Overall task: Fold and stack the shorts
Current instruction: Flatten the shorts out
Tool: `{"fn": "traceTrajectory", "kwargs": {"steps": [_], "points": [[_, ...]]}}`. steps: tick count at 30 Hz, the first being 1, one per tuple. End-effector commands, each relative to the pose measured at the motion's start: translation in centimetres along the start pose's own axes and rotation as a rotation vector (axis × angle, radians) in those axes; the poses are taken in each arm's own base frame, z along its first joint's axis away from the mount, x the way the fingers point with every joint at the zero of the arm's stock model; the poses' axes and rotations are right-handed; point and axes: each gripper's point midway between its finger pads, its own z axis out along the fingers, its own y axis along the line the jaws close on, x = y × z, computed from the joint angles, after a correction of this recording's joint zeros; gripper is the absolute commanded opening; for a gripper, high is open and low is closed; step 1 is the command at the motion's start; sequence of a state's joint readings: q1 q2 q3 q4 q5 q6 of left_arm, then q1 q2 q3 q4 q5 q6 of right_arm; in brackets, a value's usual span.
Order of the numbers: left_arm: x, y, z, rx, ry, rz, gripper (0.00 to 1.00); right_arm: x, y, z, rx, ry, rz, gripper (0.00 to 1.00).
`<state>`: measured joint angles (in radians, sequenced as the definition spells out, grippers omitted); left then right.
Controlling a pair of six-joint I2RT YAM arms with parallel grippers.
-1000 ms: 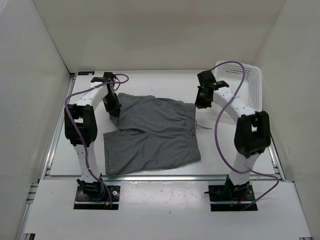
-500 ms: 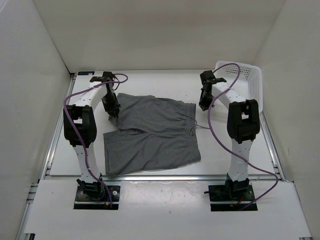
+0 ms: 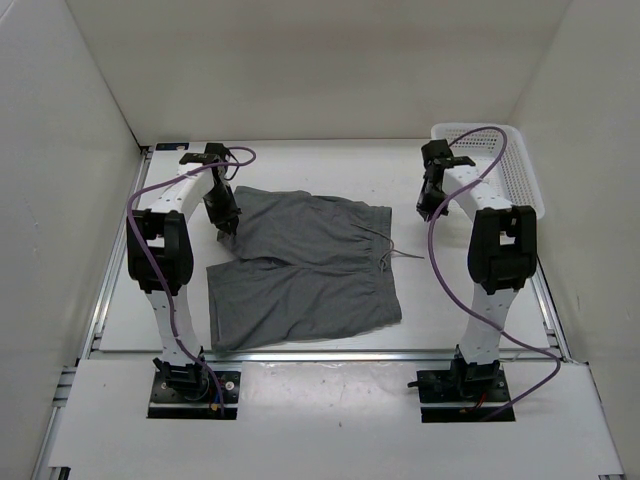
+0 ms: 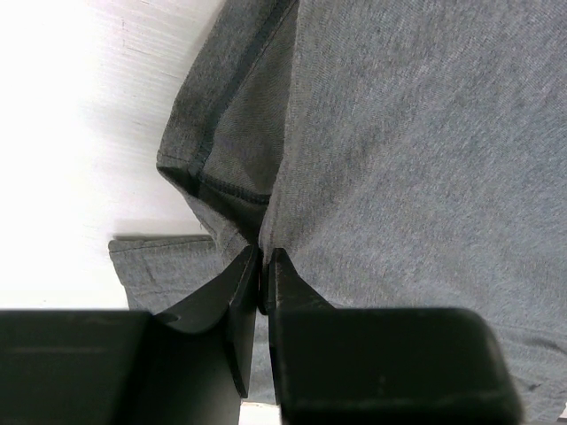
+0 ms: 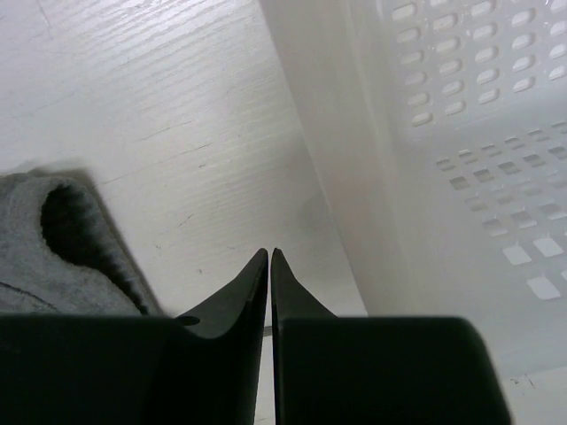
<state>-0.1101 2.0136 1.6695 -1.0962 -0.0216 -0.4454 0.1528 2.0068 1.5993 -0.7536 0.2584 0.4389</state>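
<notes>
The grey shorts (image 3: 300, 265) lie spread flat in the middle of the table, waistband to the right, with a thin drawstring (image 3: 405, 254) trailing off it. My left gripper (image 3: 228, 230) stands at the far left leg and is shut on a pinched fold of the shorts (image 4: 381, 133); the fabric runs up from between the tips of the left gripper (image 4: 263, 258). My right gripper (image 3: 428, 207) hangs over bare table to the right of the waistband. The right gripper (image 5: 269, 257) is shut with nothing in it, and the shorts' edge (image 5: 44, 257) shows at its lower left.
A white mesh basket (image 3: 520, 175) stands at the back right corner, just right of the right gripper; its wall (image 5: 461, 133) fills the right of the right wrist view. White walls close in the table on three sides.
The right arm has swung right, away from the waistband and towards the basket, still shut. The basket looks shifted slightly right. The left gripper has kept its hold and place.
</notes>
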Motion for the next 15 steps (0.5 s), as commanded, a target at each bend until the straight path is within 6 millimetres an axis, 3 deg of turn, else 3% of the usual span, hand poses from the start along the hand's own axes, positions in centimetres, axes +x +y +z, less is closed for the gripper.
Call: {"fn": "traceTrajectory", "kwargs": {"steps": [1,4,6,7,9,14,15], "points": [[-1.4,-0.9,-3.2,0.053,-0.092,0.005,0.22,-1.2,-0.5,-1.4,0.0,-0.055,0.006,0.08],[-1.4,-0.9,-3.5,0.057,-0.1,0.005,0.22,-0.7,0.4,-1.5,-0.057,-0.039,-0.004,0.08],[-1.4,-0.9,-3.5,0.057,-0.1,0.005,0.22,-1.0,1.7,-2.6,-0.122,-0.065,-0.019,0.14],[-1.4,-0.9,-3.5,0.057,-0.1,0.005,0.22,-0.8,3.6,-3.4,-0.211,-0.059,-0.029,0.18],[-1.5,-0.8,-3.9,0.053,-0.112,0.004,0.22,-0.5,5.4,-4.8,-0.324,-0.07,-0.083,0.34],[-1.4,-0.5,-3.9,0.041,-0.108,0.004,0.21,0.5,11.4,-10.1,-0.625,-0.135,-0.309,0.55],[-1.5,-0.5,-4.2,0.044,-0.116,0.004,0.21,0.9,12.0,-11.0,-0.666,-0.14,-0.348,0.65]]}}
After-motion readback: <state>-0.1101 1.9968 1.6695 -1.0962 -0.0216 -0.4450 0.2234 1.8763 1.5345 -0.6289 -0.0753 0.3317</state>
